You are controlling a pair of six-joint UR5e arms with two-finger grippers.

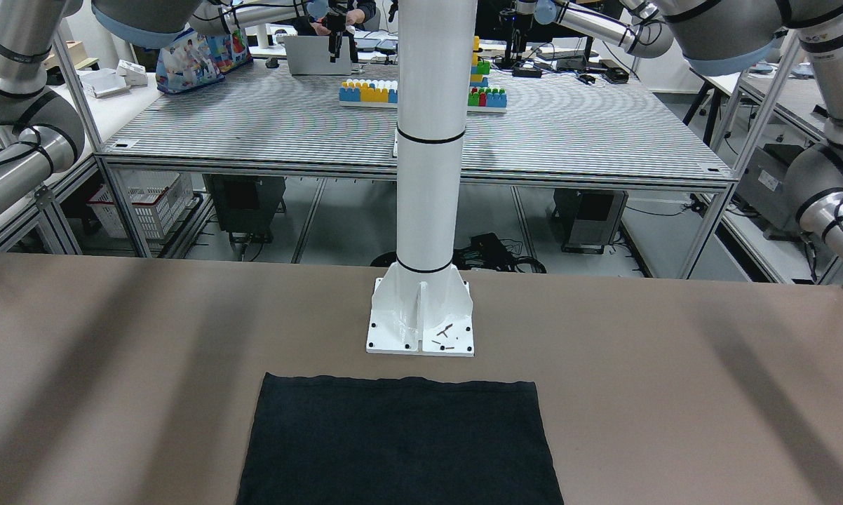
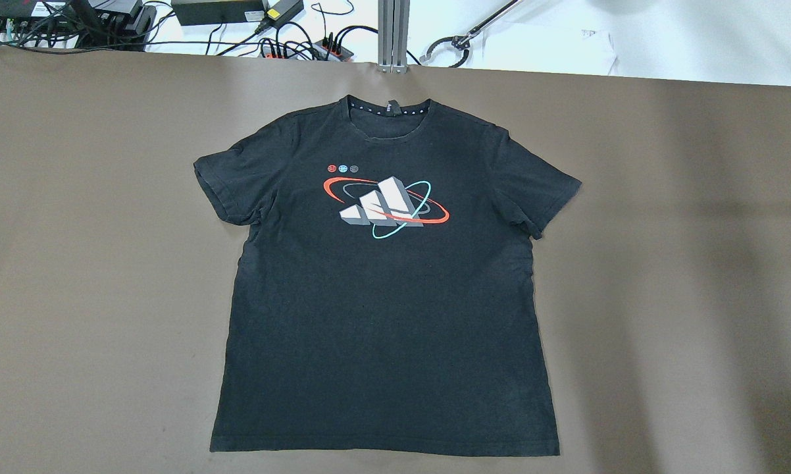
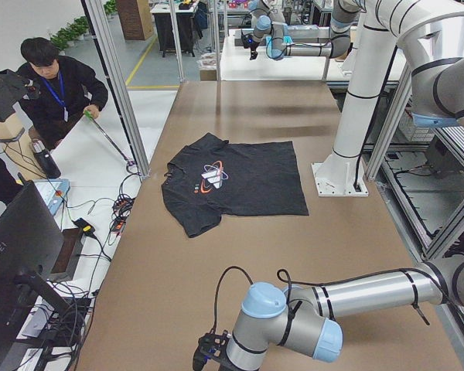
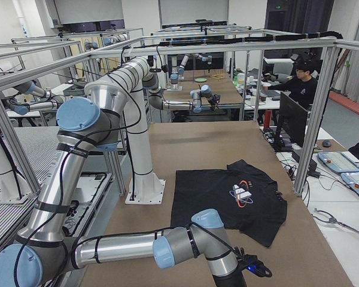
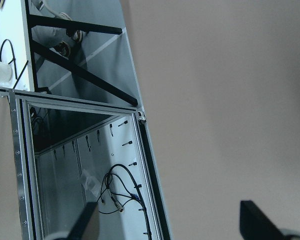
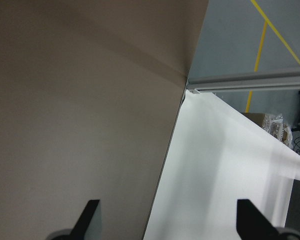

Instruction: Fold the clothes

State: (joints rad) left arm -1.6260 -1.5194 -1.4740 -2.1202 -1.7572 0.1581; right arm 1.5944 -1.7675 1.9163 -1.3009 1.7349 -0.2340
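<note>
A black T-shirt [image 2: 382, 296] with a white, red and teal chest logo lies flat, face up, in the middle of the brown table [image 2: 73, 263], collar toward the far edge. It also shows in the front view [image 1: 400, 442], the left side view [image 3: 240, 182] and the right side view [image 4: 221, 194]. My left gripper [image 5: 170, 227] is open and empty over the table's left end, far from the shirt. My right gripper [image 6: 172, 220] is open and empty over the table's right end. Neither wrist view shows the shirt.
The white robot column base [image 1: 421, 315] stands just behind the shirt's hem. Cables and power bricks [image 2: 237, 13] lie beyond the far edge. An operator [image 3: 54, 85] stands past the far side, and a monitor [image 3: 15, 263] is near the left end.
</note>
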